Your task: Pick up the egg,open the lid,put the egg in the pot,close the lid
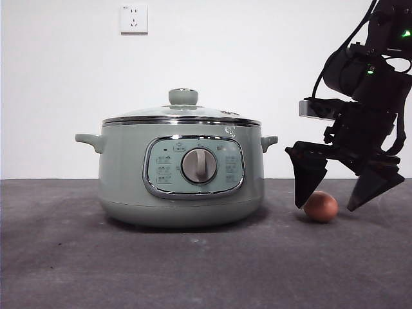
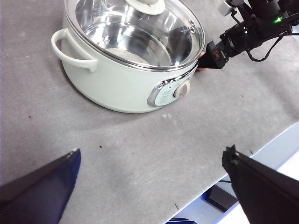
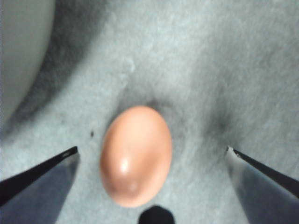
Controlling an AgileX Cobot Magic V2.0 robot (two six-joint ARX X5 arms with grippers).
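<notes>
A black robot arm (image 1: 367,84) at the right of the frame, built of bulky dark housings with black cables looped along it, two green lights glowing (one near the top corner). A grey block sits at its wrist; its gripper (image 1: 338,187) ends in two wedge-shaped black jaws.

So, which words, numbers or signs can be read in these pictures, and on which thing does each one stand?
No text can be read.
Panel of the pot: small icons around the dial, too small to read.
Pot's upper wall: a small mark, too blurred to read.
Wall socket: no lettering can be made out.
Egg, lid: none.
</notes>
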